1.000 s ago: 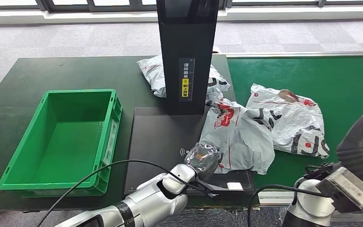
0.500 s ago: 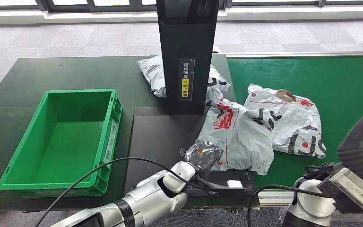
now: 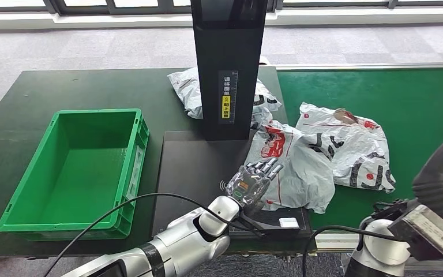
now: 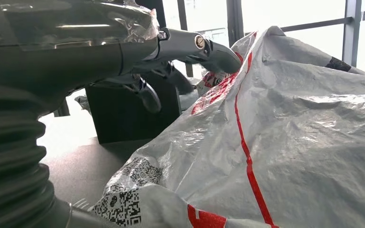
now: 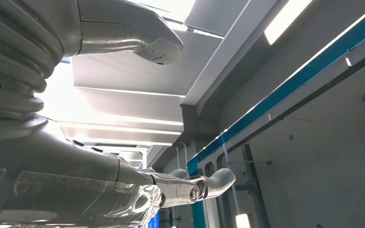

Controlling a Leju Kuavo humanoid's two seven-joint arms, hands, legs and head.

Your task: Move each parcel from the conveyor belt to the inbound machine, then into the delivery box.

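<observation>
A grey parcel with red and black print [image 3: 294,167] lies half on the black plate of the inbound machine [image 3: 190,167] and half on the green conveyor belt [image 3: 421,98]. My left hand [image 3: 252,180] hovers at the parcel's near left edge, fingers spread and holding nothing. In the left wrist view its fingers [image 4: 204,47] reach to the parcel [image 4: 294,142] at its top fold. A second parcel [image 3: 349,141] lies on the belt to the right. My right hand [image 5: 190,185] points up at the ceiling, fingers straight and holding nothing.
The green delivery box [image 3: 78,164] stands on the dark table left of the machine. The machine's black column [image 3: 229,63] rises behind the plate, with a third parcel [image 3: 187,89] behind it. My right arm [image 3: 438,190] hangs low at the belt's near right.
My left hand's fingers, curled a second ago, have stretched out toward the grey parcel. The parcel on the belt has drifted slightly left.
</observation>
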